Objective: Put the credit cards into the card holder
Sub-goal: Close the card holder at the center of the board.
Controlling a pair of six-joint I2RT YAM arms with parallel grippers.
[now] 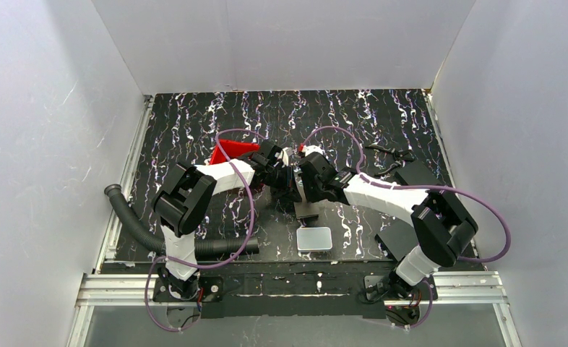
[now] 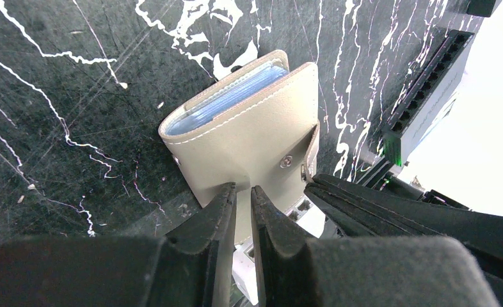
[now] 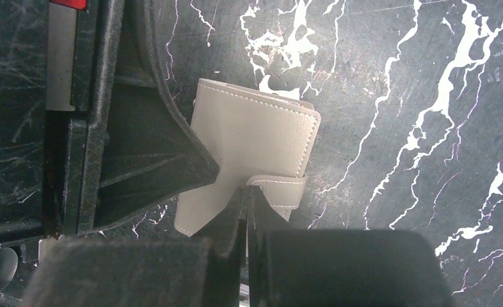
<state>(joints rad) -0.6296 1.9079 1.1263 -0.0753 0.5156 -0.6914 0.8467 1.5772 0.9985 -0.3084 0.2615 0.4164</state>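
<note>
Looking steeply down from high on the arm-base side of the card holder (image 2: 249, 134) up top; close onto it from opposite sides at both wrists.

There's the card holder (image 2: 255, 137), folded shut!
Grey-beige, white-stitched; pale blue plastic sleeves (image 2: 226, 99) stacked inside, edges showing at its open side.

Left end effector (image 2: 243, 192) clamped, right end effector (image 3: 245, 195) clamped
</note>
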